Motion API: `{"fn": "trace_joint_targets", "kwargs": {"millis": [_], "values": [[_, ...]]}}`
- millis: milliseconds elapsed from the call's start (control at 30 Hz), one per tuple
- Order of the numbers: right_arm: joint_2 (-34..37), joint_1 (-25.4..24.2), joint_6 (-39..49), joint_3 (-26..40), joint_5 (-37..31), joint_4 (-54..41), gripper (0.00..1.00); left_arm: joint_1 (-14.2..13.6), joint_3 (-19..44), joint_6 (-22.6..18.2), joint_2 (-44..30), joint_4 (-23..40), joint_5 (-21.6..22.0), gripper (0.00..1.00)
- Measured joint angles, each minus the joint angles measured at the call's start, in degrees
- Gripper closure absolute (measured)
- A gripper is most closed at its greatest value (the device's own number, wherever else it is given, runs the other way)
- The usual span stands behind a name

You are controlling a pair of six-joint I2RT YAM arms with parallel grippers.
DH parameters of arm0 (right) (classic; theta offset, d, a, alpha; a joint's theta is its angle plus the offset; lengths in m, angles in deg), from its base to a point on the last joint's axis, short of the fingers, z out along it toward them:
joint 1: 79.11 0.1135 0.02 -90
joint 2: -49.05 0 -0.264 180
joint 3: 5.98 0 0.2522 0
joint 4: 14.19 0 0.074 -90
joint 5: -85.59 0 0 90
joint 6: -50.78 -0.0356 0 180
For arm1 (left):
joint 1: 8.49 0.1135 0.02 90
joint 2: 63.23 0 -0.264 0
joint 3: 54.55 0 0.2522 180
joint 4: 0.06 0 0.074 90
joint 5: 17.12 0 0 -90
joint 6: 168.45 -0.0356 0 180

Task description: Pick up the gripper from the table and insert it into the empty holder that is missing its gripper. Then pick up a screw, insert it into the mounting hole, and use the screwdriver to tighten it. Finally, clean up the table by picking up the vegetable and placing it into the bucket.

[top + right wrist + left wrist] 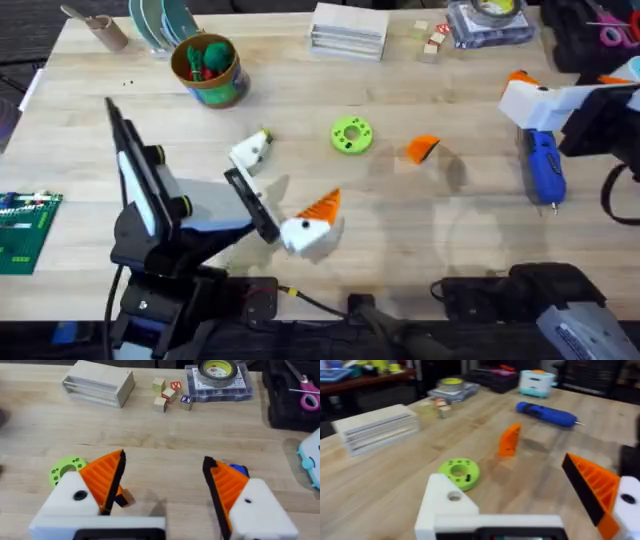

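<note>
The loose orange gripper (422, 149) (510, 440) lies on the table (400, 230) right of centre. My left gripper (283, 190) (520, 500) stands open just left of it. One finger is the plain white holder (250, 150) (445, 505); the other carries an orange pad (318, 208) (592, 487). A small yellow-green piece (263, 136), perhaps the vegetable, sits at the holder's tip. The blue screwdriver (543, 165) (547, 414) lies at the right, below my open, empty right gripper (515, 92) (165, 480). The bucket (208, 68) stands at the back left. Any screw is too small to make out.
A green ring (351, 134) (65, 469) lies between holder and wedge. Along the back edge are a tan cup (105, 30), a wooden block stack (348, 28), small cubes (430, 40) and a clear case with tape (487, 22). A green circuit board (25, 230) sits far left.
</note>
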Motion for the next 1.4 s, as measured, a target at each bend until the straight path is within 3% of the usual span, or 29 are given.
{"fn": "trace_joint_targets", "kwargs": {"millis": [133,267,633,933,1400], "values": [[-0.02,0.00,0.02,0.00,0.02,0.00,0.010,0.00,0.00,0.86,0.02,0.42,-5.32,0.008],[0.00,0.00,-0.06,0.00,0.02,-0.06,0.009,0.00,0.00,1.51,0.00,0.44,-8.02,0.009],[2.02,1.45,-1.02,0.87,1.26,-5.70,0.008,0.00,0.00,1.68,0.00,0.44,-8.61,0.008],[13.94,11.12,5.20,6.55,2.55,-18.73,0.008,0.00,0.00,1.68,0.02,0.44,-8.74,0.009],[35.71,12.83,7.25,6.94,2.76,-9.52,0.010,0.00,0.00,1.68,0.00,0.44,-8.74,0.008]]}}
